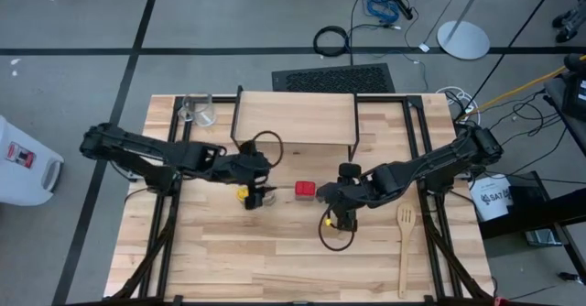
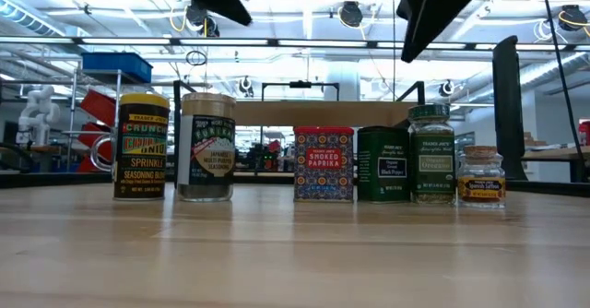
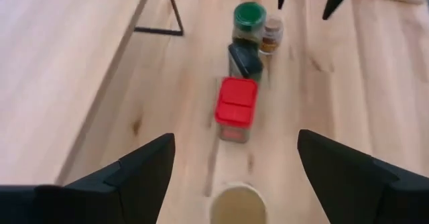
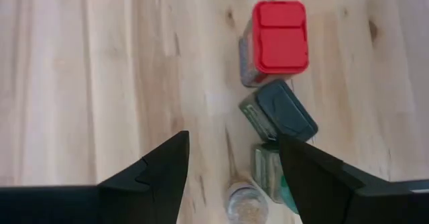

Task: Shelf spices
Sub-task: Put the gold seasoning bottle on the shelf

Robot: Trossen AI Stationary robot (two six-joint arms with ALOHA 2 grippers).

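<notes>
You see six spice containers (image 2: 323, 163) standing in a row in front of the shelf (image 1: 295, 118), the spatula (image 1: 405, 247) well to their right.

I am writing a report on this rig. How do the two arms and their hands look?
Both arms are dark, nearly black, built of jointed segments. The left hand and the right hand each end in two flat, wedge-shaped black fingers with angular tips. A thin dark cable loops near each wrist in the high view. No markings are visible.
</notes>
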